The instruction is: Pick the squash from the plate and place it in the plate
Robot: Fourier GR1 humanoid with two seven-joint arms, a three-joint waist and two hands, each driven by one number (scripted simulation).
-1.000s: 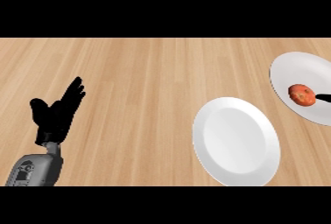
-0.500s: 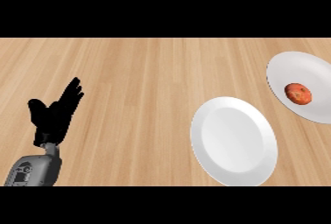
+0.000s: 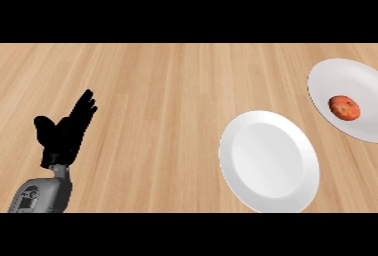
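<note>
A small orange-red squash lies on a white plate at the right edge of the head view. A second white plate, with nothing on it, sits nearer and to the left of the first. My left hand rests open at the lower left, fingers straight and pointing up, far from both plates. No right hand shows in this view.
The counter top is light wood planks. The far plate is cut off by the view's right edge, and the near plate reaches down to the lower band.
A dark tip of the right hand showed beside the squash one second ago; it is gone from view now. The squash lies alone on the far plate. The left hand has not moved.
</note>
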